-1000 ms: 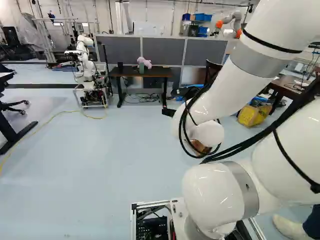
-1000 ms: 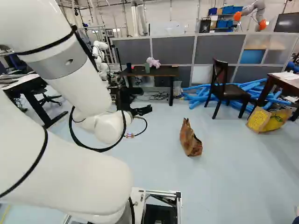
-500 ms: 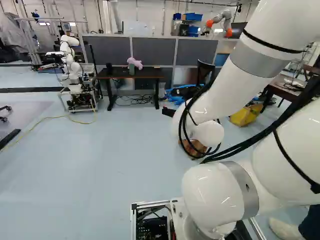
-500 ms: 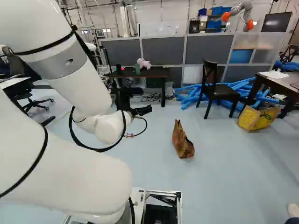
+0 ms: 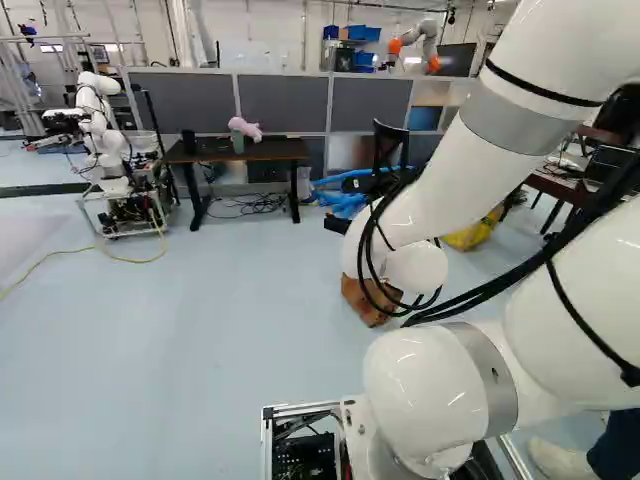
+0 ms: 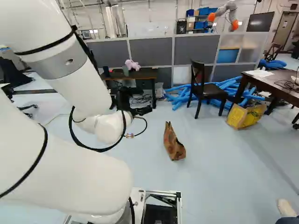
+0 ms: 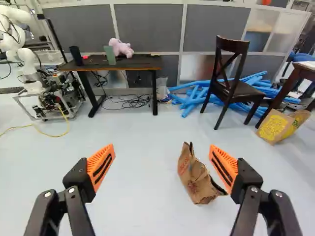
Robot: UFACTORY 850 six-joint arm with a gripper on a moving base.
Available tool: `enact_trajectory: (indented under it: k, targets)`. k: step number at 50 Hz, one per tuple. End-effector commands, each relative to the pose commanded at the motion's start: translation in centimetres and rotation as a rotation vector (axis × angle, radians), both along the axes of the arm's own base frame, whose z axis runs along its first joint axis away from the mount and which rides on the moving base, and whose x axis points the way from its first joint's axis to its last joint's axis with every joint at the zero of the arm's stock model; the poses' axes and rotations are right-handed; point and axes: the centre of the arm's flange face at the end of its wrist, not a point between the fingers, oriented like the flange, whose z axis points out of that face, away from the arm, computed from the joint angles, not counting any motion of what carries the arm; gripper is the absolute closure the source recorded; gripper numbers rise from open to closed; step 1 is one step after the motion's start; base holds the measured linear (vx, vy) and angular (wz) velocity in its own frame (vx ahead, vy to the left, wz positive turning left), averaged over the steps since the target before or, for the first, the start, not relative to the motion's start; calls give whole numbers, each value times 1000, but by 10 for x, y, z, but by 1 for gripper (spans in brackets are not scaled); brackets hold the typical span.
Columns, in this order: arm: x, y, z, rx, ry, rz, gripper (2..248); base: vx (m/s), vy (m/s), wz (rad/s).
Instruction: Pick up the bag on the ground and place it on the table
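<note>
In the right base view you have the gripper (image 6: 145, 110) left of the brown paper bag (image 6: 174, 145) on the floor (image 6: 219, 182), in the left base view your arm (image 5: 420, 205) partly hides that bag, and in the wrist view your fingers (image 7: 101, 166) stand wide apart with it ahead, off toward one finger.

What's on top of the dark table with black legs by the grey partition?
Dark table: pink plush toy, green cup-shaped container, black cup-shaped container, small red item beside the black one. Directly behind them is covered; can't tell.
</note>
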Motion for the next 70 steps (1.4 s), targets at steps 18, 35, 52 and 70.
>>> enact_trajectory:
  k: [18,35,52,70]
  targets:
    - [0,0,0,0,0,0,3,136,-108,-159]
    - [0,0,0,0,0,0,3,147,-80,-35]
    - [0,0,0,0,0,0,3,152,-75,-4]
    - [10,-2,1,0,5,-7,3,139,-62,-5]
